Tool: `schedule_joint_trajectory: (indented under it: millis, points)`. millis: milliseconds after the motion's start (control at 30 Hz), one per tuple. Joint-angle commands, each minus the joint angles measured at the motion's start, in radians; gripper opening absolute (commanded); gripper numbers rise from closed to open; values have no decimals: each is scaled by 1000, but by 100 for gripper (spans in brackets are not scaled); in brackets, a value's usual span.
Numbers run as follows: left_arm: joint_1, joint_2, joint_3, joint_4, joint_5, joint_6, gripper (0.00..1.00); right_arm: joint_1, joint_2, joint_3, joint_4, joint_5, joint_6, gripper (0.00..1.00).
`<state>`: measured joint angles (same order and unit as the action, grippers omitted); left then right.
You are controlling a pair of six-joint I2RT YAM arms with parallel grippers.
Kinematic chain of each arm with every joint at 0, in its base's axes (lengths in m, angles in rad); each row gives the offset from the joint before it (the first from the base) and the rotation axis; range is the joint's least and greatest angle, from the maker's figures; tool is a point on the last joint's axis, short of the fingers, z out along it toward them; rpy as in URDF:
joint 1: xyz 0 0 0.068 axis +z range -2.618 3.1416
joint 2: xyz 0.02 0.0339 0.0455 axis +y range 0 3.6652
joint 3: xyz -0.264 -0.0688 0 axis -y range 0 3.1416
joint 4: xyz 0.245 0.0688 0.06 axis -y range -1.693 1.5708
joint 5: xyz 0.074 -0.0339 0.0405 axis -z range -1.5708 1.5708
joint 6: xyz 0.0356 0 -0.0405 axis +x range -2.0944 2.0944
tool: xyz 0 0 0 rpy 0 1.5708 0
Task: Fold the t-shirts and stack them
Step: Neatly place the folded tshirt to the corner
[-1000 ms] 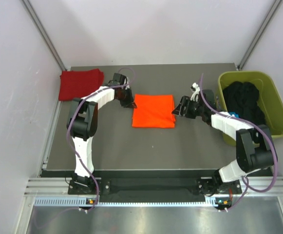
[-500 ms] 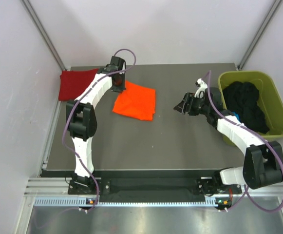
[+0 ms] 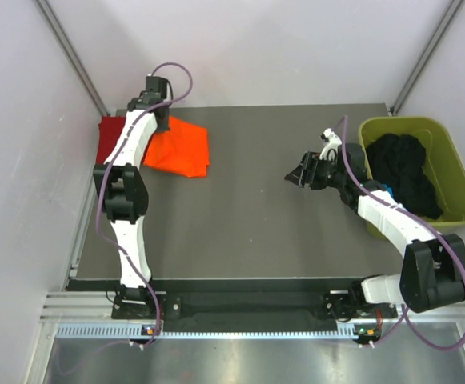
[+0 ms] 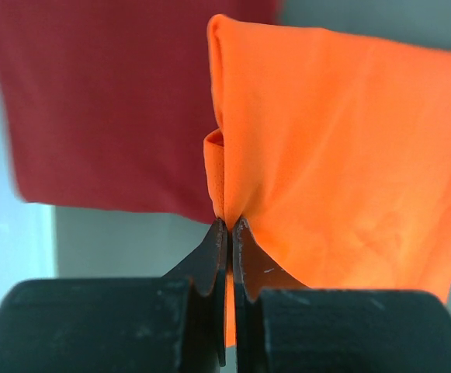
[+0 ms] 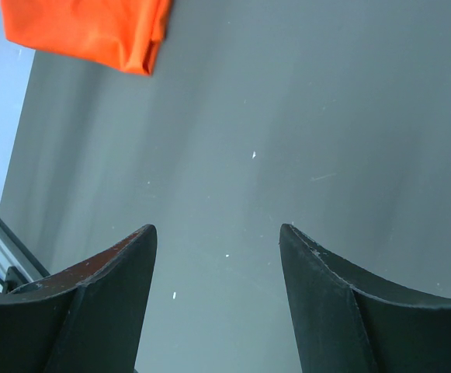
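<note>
The folded bright orange t-shirt [image 3: 182, 148] lies at the table's far left; it also shows in the left wrist view [image 4: 341, 155] and the right wrist view [image 5: 93, 31]. My left gripper [image 3: 158, 122] is shut on its near left edge, pinching a fold of cloth. The folded dark red t-shirt [image 3: 109, 138] lies at the far left corner, partly behind the left arm and overlapped by the orange one; it fills the upper left of the left wrist view [image 4: 109, 101]. My right gripper [image 3: 296, 176] is open and empty over the bare table, right of centre.
An olive-green plastic tub [image 3: 444, 148] holding dark clothes [image 3: 406, 168] stands at the right edge of the table. Grey walls close in the back and sides. The dark table top [image 3: 248, 216] lies between the arms.
My left gripper has dragged the orange t-shirt from the table's middle to the far left, up against the dark red one. The right gripper rose slightly, then held still.
</note>
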<state>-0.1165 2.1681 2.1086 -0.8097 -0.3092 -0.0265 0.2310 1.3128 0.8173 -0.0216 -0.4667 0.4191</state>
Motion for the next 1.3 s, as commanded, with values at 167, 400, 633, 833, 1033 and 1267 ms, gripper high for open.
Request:
schedule_joint_trajectory:
  millis: [167,400,633,833,1033,1267]
  points:
    - [109,12,79,127,-53,184,0,-4,-15,3,71,-21,-14,65]
    - [235,-30,94,217,123,149,0,-6,-9,-10,92,-26,-5,66]
    - [281,-19,125,296,174,223,0,-6,-12,-18,91,-26,-8,66]
    - [377,73,175,400,256,203,0,-7,9,-26,101,-24,-5,66]
    - [387,249,252,405,137,237,0,-6,57,-10,92,-35,-9,66]
    - [373,300,241,454,116,194,43,-5,85,0,86,-35,-9,67]
